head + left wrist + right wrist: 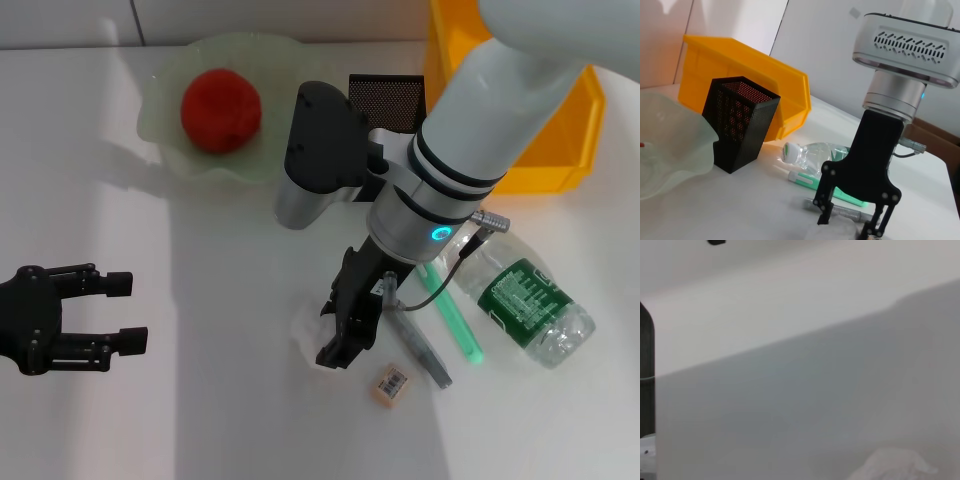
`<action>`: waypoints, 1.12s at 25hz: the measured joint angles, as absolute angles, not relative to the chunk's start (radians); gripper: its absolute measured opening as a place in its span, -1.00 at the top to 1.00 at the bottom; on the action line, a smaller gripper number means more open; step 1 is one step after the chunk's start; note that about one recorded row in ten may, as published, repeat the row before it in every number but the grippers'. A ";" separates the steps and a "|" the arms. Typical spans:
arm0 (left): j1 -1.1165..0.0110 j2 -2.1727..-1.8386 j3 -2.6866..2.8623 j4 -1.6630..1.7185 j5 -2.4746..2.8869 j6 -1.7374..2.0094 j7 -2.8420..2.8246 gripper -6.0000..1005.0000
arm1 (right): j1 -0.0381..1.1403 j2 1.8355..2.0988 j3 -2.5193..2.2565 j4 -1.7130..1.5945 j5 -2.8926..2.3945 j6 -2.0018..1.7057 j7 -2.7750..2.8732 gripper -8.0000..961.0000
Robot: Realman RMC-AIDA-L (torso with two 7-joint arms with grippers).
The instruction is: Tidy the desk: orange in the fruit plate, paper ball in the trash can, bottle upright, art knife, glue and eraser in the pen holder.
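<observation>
With the bumpy red-orange fruit (221,110) already in the ruffled pale-green plate (165,140), the right gripper (341,335) straddled, spread, the white crumpled paper ball (306,336) at lower centre, everything else pending.

Orange (221,110) in fruit plate (165,115); pen holder (385,100) right, trash can (545,140) beyond.

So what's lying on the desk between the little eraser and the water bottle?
In the head view, a grey art knife and a green glue stick lie side by side between the eraser and the bottle.
</observation>
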State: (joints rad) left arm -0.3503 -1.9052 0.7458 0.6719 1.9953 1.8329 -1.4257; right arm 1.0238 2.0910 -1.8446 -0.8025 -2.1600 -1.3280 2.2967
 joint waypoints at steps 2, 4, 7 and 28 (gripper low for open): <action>-0.350 -1.905 0.746 0.672 1.996 1.833 -1.426 -0.68 | 1.009 2.087 -1.836 -0.831 -2.163 -1.354 2.299 -0.14; -0.350 -1.905 0.745 0.672 1.996 1.833 -1.426 -0.68 | 0.978 2.083 -1.785 -0.888 -2.182 -1.402 2.300 -0.14; -0.351 -1.904 0.744 0.672 1.996 1.833 -1.426 -0.68 | 0.914 2.081 -1.632 -1.030 -2.259 -1.503 2.301 -0.14; -0.384 -1.906 0.735 0.672 1.997 1.831 -1.444 -0.68 | 0.680 2.079 -1.120 -1.367 -2.671 -1.271 2.476 -0.18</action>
